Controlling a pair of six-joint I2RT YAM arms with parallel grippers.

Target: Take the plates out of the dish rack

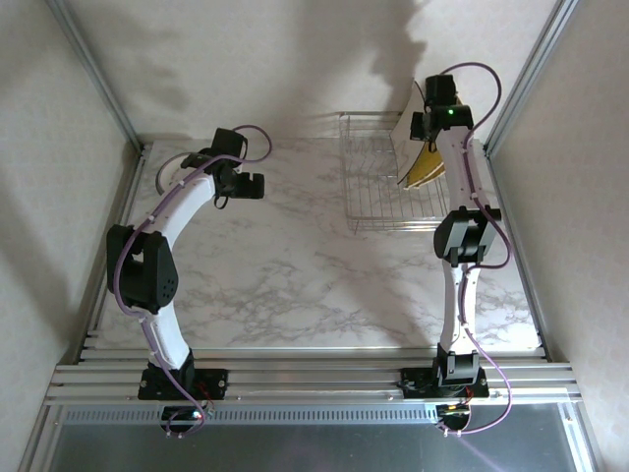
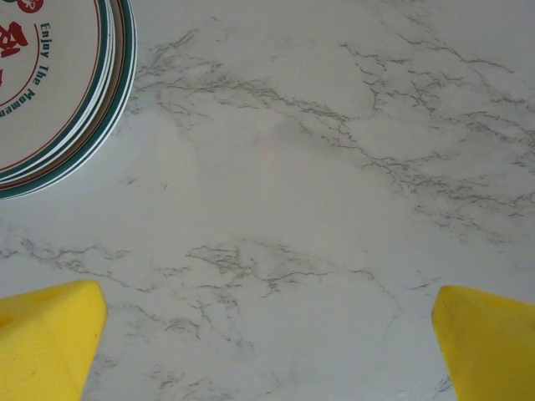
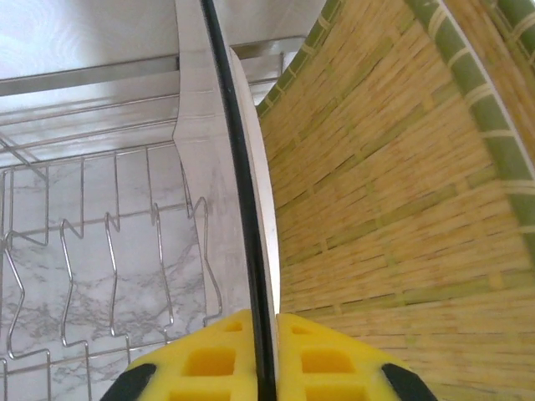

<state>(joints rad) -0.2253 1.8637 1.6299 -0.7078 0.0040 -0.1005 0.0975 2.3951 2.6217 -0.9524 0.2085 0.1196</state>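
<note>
Plates, racked: white square plate (image 3: 194, 125) stands upright on edge in the dish rack (image 3: 84, 242); yellow woven plate (image 3: 401, 217) stands just beside it, its woven face curving toward the white one, green bands along its rim.
Plates, unloaded: round plates (image 2: 50, 75) lie flat in a stack on the worktop (image 2: 318, 209), white with red lettering and dark green rims; in the top view they sit at the far left, partly hidden behind the left arm (image 1: 157, 265).
Dish rack, position: far right corner of the worktop, close to the back wall (image 1: 295, 59); silver wire with upright dividers, marble showing through the base.
Right claw (image 3: 263, 359): yellow pads closed tight on the edge of the white square plate, one pad on each face.
Left claw (image 2: 267, 342): spread wide, holding nothing, hovering over bare marble just beside the round plates.
Worktop, surface: white marble pattern with grey veins, smooth, soft even light.
Near edge: aluminium rails (image 1: 314, 379) carry both arm bases side by side.
Room: pale textured panels at the back and both sides; aluminium posts (image 1: 93, 69) slant up at the left and right corners; arm shadows fall on the back wall.
Arms: white shells, black joints, purple cables; right arm (image 1: 462, 236) reaches up over the rack.
</note>
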